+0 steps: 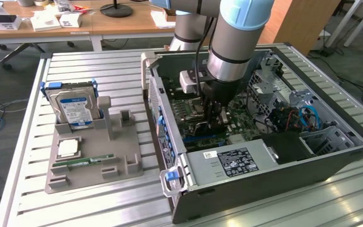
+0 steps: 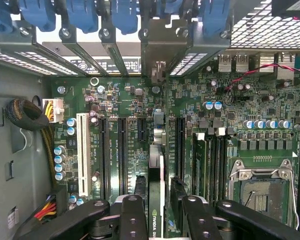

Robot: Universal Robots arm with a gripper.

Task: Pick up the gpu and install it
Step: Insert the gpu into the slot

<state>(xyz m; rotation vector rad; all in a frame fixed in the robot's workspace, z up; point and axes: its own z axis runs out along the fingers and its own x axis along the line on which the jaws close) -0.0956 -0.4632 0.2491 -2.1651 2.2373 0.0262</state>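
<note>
My fingers [image 2: 135, 212] are parted around the gpu [image 2: 157, 165], which sits edge-on between them. I am down inside the open computer case [image 1: 263, 182]. The card stands upright over the motherboard [image 2: 115, 95], between the long slots, its bracket end at the rear slot covers [image 2: 115, 47]. I cannot tell whether it is seated.

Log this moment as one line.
end effector: part open around gpu | gpu: edge-on over motherboard, inside pc case | seated: cannot tell
</note>
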